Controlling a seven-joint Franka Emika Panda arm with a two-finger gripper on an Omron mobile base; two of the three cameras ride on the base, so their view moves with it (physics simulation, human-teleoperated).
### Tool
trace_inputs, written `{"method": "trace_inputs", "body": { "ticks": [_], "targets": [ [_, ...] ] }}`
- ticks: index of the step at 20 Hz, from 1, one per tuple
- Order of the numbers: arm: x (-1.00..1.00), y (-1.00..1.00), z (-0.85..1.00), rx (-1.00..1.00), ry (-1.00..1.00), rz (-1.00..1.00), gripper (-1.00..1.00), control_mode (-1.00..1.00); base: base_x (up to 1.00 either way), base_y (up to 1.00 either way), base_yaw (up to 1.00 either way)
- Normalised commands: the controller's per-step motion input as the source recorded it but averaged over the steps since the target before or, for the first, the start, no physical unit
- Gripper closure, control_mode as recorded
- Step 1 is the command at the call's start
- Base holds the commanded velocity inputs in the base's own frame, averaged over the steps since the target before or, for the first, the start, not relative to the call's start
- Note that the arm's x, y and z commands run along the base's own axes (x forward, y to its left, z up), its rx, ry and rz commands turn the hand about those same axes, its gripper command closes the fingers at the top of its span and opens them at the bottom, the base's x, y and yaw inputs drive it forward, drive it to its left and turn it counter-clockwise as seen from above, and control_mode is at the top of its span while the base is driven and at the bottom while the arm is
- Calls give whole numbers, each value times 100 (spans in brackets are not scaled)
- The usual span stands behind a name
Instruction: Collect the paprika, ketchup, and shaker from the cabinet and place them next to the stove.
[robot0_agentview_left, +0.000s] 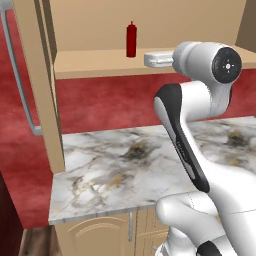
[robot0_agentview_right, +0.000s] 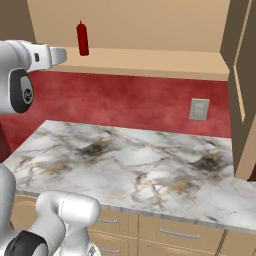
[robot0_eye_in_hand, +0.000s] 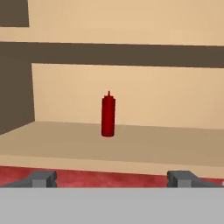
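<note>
Ketchup (robot0_eye_in_hand: 108, 114) stands on the bottom shelf of the cabinet (robot0_eye_in_hand: 131, 144), doors swung out, well back from the shelf's front edge. In the hand view it sits dead ahead of the claw (robot0_eye_in_hand: 111, 178), centred between the two fingertips (robot0_eye_in_hand: 41, 178) but well apart from them; nothing touches it.

Claw is released, jaws spread wide, nothing between them. It hovers in front of the shelf lip, roughly level with the shelf floor, aimed into the cabinet.

In the left base view the ketchup (robot0_agentview_left: 131, 40) is up and to the left of the arm's white hand, behind it on the shelf. In the right base view the ketchup (robot0_agentview_right: 82, 38) is just right of the hand's end, further back on the shelf.

Bottle is upright: long axis vertical, narrow nozzle pointing straight up, base flat on the shelf. No visible tilt in any view.

Below the cabinet, the marble counter (robot0_agentview_right: 130, 165) runs under the arm, with a red wall (robot0_agentview_right: 125, 102) behind it and a wall outlet (robot0_agentview_right: 199, 109) to the right.
</note>
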Motion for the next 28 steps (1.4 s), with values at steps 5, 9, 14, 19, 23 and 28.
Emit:
{"method": "trace_inputs", "body": {
  "ticks": [5,9,14,19,23,28],
  "targets": [
    [25,23,0,0,0,0,-100,-100,0,0,0],
    [39,37,0,0,0,0,-100,-100,0,0,0],
    [13,7,1,13,0,0,-100,-100,0,0,0],
    [9,-8,5,24,0,-1,-100,-100,0,0,0],
    [12,0,0,6,0,-5,-100,-100,0,0,0],
    [23,0,-1,-4,5,0,-100,-100,0,0,0]
  ]
}}
